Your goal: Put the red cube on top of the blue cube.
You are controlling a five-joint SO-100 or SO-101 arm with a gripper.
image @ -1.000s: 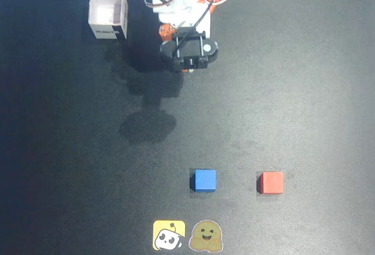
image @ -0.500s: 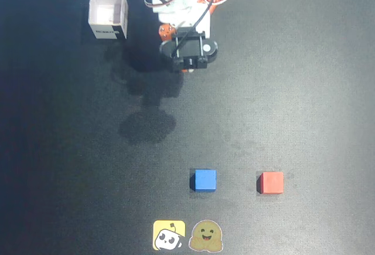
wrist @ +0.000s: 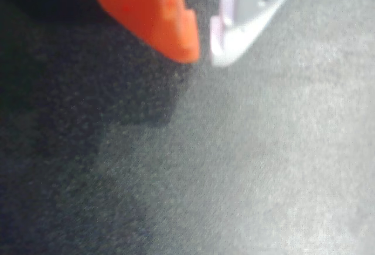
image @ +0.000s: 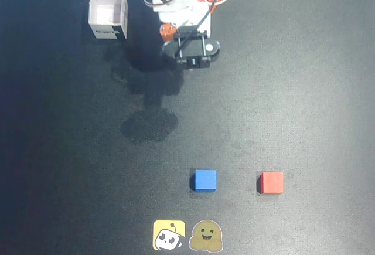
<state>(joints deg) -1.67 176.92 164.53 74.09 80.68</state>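
In the overhead view the red cube [image: 271, 182] rests on the dark mat near the front, right of centre. The blue cube [image: 204, 180] sits about a cube's width and a half to its left, apart from it. My arm [image: 190, 47] is folded near its base at the top, far from both cubes. The wrist view shows my gripper [wrist: 204, 55] with its orange finger [wrist: 158, 14] and white finger [wrist: 246, 14] nearly touching at the tips, nothing between them, above bare mat. Neither cube appears in the wrist view.
An open white box [image: 108, 13] stands at the top left beside the arm's base. Two stickers, one yellow [image: 169, 235] and one olive [image: 206, 235], lie at the front edge just below the blue cube.
The arm's wrist has hardly moved near the base. Both cubes stay where they were.
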